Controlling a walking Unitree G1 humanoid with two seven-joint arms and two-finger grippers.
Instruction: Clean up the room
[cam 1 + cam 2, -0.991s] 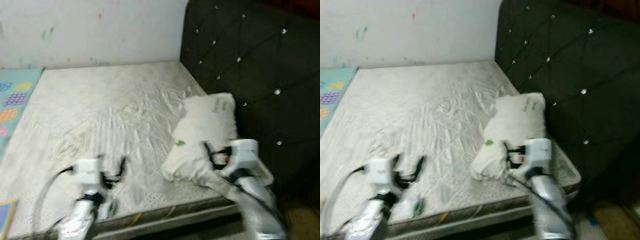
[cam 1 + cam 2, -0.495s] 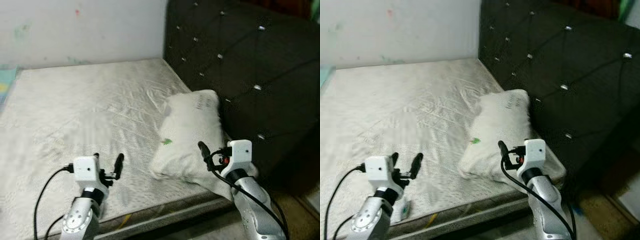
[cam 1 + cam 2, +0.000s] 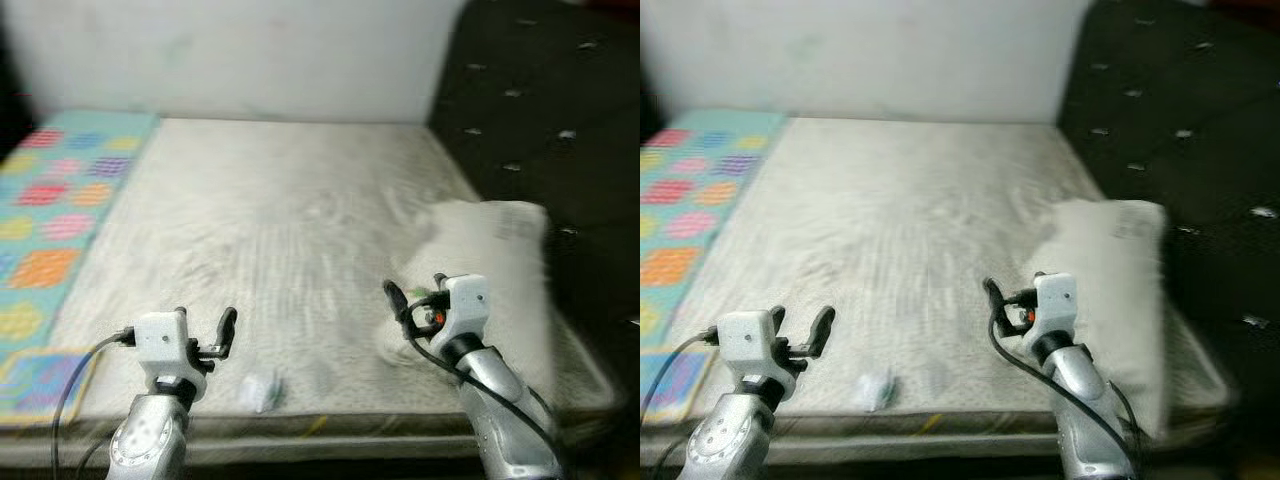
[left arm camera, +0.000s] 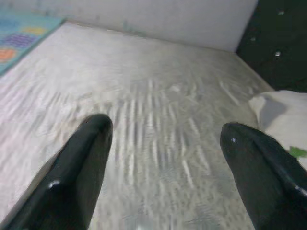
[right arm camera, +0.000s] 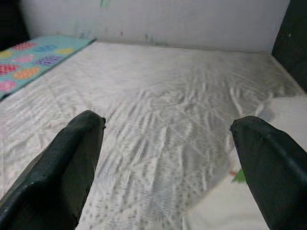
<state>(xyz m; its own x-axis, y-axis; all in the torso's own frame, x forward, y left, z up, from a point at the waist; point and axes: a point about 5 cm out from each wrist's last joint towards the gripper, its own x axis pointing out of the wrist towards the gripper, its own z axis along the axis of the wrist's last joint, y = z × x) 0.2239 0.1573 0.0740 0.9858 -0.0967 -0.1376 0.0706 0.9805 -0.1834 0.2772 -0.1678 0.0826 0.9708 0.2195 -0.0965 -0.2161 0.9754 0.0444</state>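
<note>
A bare white wall backs a wide mattress (image 3: 270, 220) under a wrinkled, pale, faintly patterned sheet, with a dark tufted headboard (image 3: 540, 110) standing beyond the right gripper's outer side and a colourful play mat (image 3: 55, 230) lying off past the left gripper. The head views are smeared, so fine detail is unsure.

The white pillow (image 3: 1115, 290) lies against the headboard side, just beside the right gripper (image 3: 1002, 300) and slightly ahead of it; it looks soft and slumped, with a small green mark near its near corner. A small crumpled white scrap (image 3: 262, 390), perhaps a wrapper, sits near the mattress's front edge, between the two grippers and closer to the left gripper (image 3: 205, 335). Both grippers hover high over the sheet with fingers spread wide and nothing between them.

The step looks like picking a target. To do it well, I would let the view settle, then bring one gripper over the scrap and pinch it without catching the sheet.
</note>
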